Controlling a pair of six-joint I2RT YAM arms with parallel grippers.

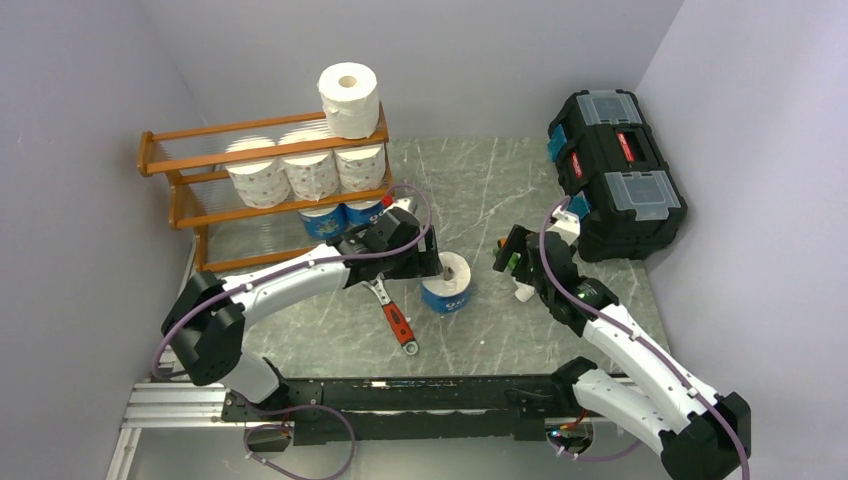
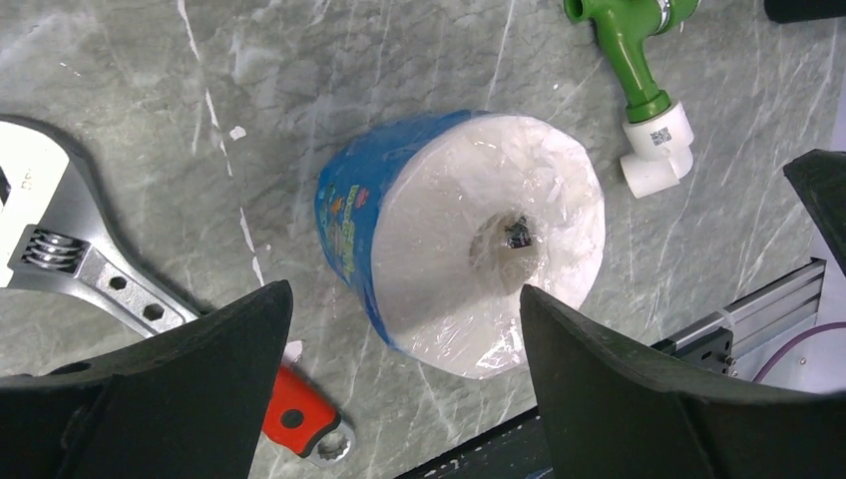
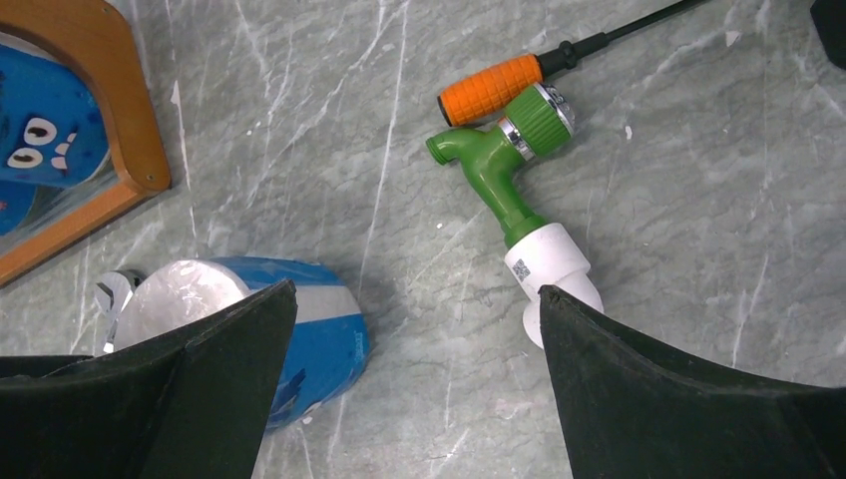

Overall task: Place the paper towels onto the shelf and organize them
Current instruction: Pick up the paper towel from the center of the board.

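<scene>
The wooden shelf (image 1: 180, 160) stands at the back left. A plain white paper towel roll (image 1: 349, 98) sits on its top tier. Three print rolls (image 1: 310, 168) fill the middle tier, and two blue-wrapped rolls (image 1: 340, 217) stand on the bottom tier. One more blue-wrapped roll (image 1: 447, 282) (image 2: 469, 239) stands upright on the table. My left gripper (image 1: 436, 264) (image 2: 404, 289) is open above it, a finger on either side, neither visibly pressing it. My right gripper (image 1: 510, 256) (image 3: 417, 289) is open over the green and white pipe fitting, to the right of that roll (image 3: 309, 319).
A red-handled wrench (image 1: 395, 318) (image 2: 80, 269) lies left of the loose roll. A green and white pipe fitting (image 1: 520, 285) (image 3: 499, 180) and an orange-handled screwdriver (image 3: 499, 85) lie under my right arm. A black toolbox (image 1: 615, 170) stands at the back right.
</scene>
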